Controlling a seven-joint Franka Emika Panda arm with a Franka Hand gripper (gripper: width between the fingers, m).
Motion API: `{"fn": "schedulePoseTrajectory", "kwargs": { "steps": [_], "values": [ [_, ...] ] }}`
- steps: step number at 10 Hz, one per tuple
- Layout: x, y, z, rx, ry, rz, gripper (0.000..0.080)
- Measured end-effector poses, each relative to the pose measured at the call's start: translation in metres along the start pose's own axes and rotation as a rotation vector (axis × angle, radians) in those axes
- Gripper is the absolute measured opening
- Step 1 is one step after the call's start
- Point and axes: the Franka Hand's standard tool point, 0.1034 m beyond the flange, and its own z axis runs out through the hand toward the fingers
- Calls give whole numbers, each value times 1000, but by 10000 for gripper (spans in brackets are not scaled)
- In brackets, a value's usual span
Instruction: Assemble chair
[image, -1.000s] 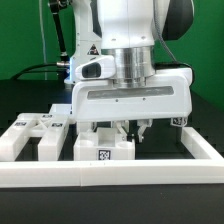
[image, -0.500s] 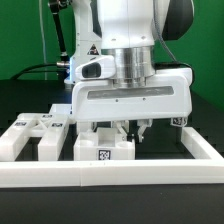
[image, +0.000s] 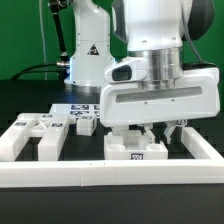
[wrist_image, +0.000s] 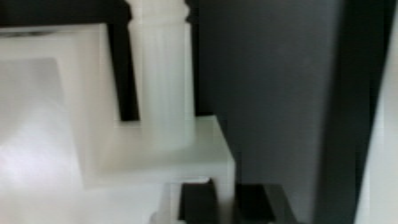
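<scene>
The long white border rail (image: 110, 172) runs nearest me, in front of the fingers (wrist_image: 267, 203); just behind it a blocky chair part (image: 133, 150), a square tag on its face, sits under the gripper (image: 158, 130); the fingers are closed on the thin side wall of that part; in the wrist view a round post (wrist_image: 160, 70) sticks out level from that part just beyond the fingertips; more loose chair parts (image: 30, 135) lie well off toward the exterior view's left of the fingers; behind those the marker board (image: 82, 108) lies flat.
</scene>
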Motion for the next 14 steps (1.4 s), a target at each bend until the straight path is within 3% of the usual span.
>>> {"fn": "schedulePoseTrajectory", "kwargs": {
  "steps": [4, 10, 11, 13, 14],
  "values": [
    [7, -26, 3, 8, -1, -29, 34],
    [10, -34, 1, 9, 5, -41, 34],
    [11, -28, 1, 4, 6, -34, 88],
    [14, -22, -9, -4, 7, -25, 391],
    [16, -27, -18, 1, 15, -30, 538]
  ]
}}
